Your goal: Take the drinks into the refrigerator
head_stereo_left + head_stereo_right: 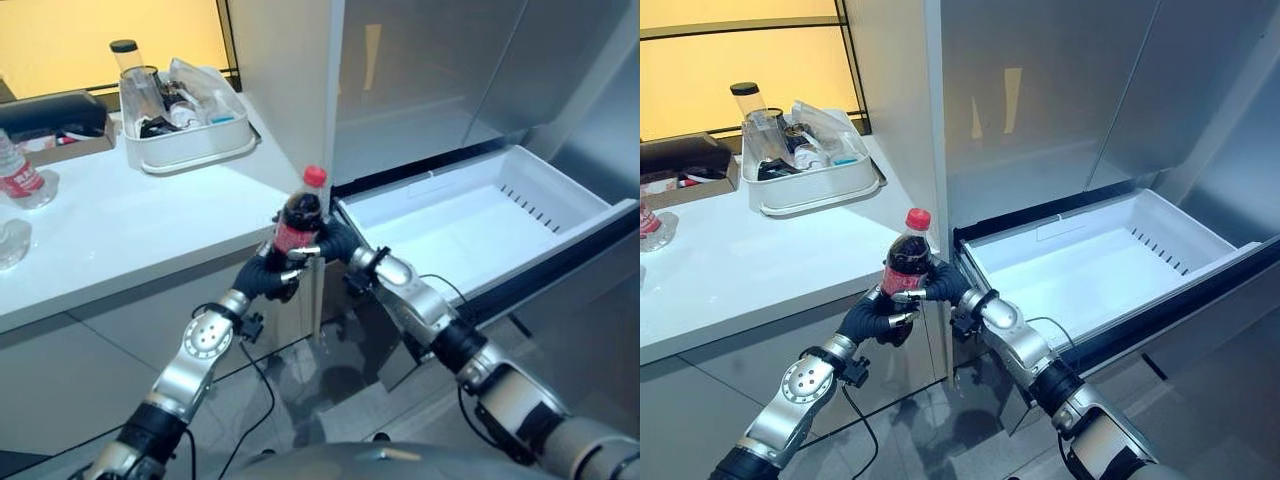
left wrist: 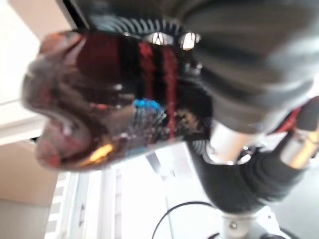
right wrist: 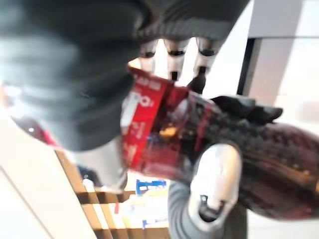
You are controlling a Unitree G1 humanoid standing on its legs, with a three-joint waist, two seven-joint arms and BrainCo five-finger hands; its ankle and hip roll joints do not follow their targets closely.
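The refrigerator (image 1: 1040,100) stands tall with smooth, brushed grey steel doors. Its lower drawer (image 1: 1095,262) is pulled out, a rectangular white plastic bin with a row of slots along one inner wall. Beside the refrigerator runs a flat white countertop (image 1: 130,240) over pale cabinet fronts. At the back of the countertop sits a rounded white plastic tub (image 1: 190,145) packed with clear wrappers and a clear jar with a black lid (image 1: 126,60). A black case (image 1: 50,112) lies near the far edge, and a clear water bottle with a red label (image 1: 20,178) stands towards the counter's left.

The cola bottle (image 1: 300,215), dark, glossy plastic with a red cap and red label, is upright in the air just off the countertop's front corner, beside the drawer. The left hand (image 1: 268,278) has its fingers curled round the bottle's lower body, and the right hand (image 1: 335,240) wraps it from the drawer side, silver fingers (image 3: 172,52) lying across the label.
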